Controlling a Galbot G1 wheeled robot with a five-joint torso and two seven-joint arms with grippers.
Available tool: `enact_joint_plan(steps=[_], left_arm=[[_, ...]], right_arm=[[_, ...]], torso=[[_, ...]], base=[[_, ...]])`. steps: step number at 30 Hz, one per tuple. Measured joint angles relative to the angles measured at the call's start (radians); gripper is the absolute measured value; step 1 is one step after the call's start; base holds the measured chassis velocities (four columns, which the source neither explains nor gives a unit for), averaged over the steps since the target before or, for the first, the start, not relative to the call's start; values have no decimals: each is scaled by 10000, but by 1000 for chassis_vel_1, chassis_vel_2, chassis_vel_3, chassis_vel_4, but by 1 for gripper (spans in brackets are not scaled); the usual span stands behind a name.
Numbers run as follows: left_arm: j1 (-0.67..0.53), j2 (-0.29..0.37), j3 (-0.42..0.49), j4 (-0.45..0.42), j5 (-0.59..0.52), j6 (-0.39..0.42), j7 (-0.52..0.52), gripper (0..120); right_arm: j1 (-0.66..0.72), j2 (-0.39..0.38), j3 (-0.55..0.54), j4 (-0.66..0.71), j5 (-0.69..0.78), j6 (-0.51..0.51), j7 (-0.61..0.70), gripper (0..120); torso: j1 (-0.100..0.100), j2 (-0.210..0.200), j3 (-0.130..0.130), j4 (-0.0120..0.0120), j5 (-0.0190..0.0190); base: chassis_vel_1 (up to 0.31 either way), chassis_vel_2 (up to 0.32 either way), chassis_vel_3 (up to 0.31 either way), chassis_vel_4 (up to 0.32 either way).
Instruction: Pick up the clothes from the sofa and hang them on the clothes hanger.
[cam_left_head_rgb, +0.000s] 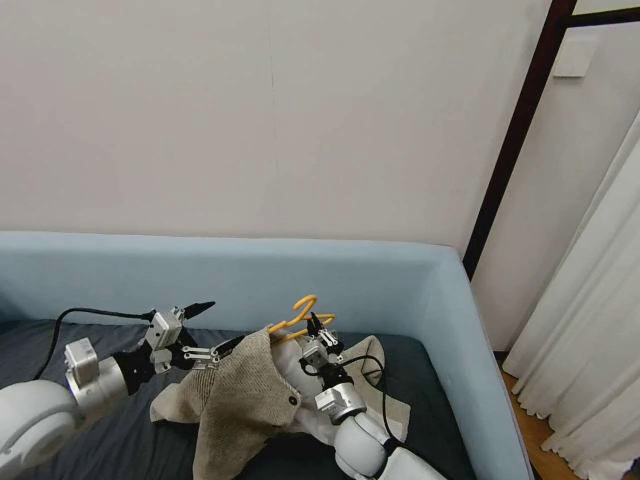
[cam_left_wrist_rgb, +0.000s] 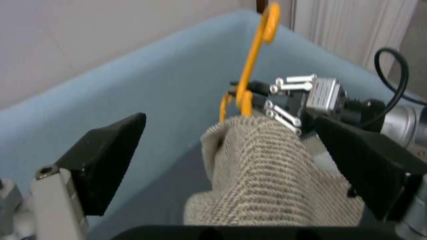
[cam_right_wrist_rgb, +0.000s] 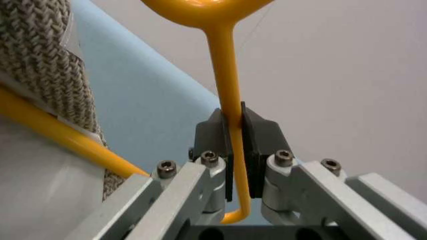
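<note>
Above the sofa (cam_left_head_rgb: 250, 275), towards its right end, the right end effector (cam_left_head_rgb: 318, 345) is clamped tight on the free arm of a yellow hanger (cam_left_head_rgb: 300, 318), whose hook points up against the sofa's pale blue backrest. A beige knit garment (cam_left_head_rgb: 245, 395) is draped over one arm of the hanger and trails down onto the sofa's dark seat. The left end effector (cam_left_head_rgb: 213, 328) hovers over the seat with its fingers spread wide around the knit's shoulder.
</note>
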Motion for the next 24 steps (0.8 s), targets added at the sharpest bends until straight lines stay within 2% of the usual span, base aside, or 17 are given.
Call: enact_joint_plan(steps=[2,3,7,13,17,20,23,24], left_arm=[[4,199,7,-44,-227,692,4,99],[4,199,7,-44,-227,692,4,99],[79,49,151,-33,-222,1551,50,98],[216,-506,540,199,433,1653,-101,97],[242,-837,631,310,590,1654,-286,88],[262,-977,641,381,673,1608,-314,73],[263,-1057,657,404,685,1596,-313,67],[262,-1114,687,420,695,1595,-312,59]], right_arm=[[35,199,-35,-114,-358,-23,55,4],[35,199,-35,-114,-358,-23,55,4],[83,373,-93,-173,-757,-71,107,4],[83,397,-228,15,-1070,-17,125,4],[85,416,-380,46,-1239,203,115,4],[41,423,-424,49,-1559,490,84,4],[37,430,-435,67,-1593,550,82,4],[38,441,-436,78,-1594,560,81,4]], torso=[[0,0,0,3,0],[0,0,0,3,0],[-1,0,-1,2,-1],[0,0,-1,0,-2],[-1,0,-2,3,-3],[-1,0,-2,1,-1],[-1,0,-2,0,-1],[-1,-1,-2,1,0]], base=[[0,0,0,0],[0,0,0,0],[0,0,0,0],[0,0,0,0],[0,0,0,0],[0,0,0,0],[0,0,0,0],[0,0,0,0]])
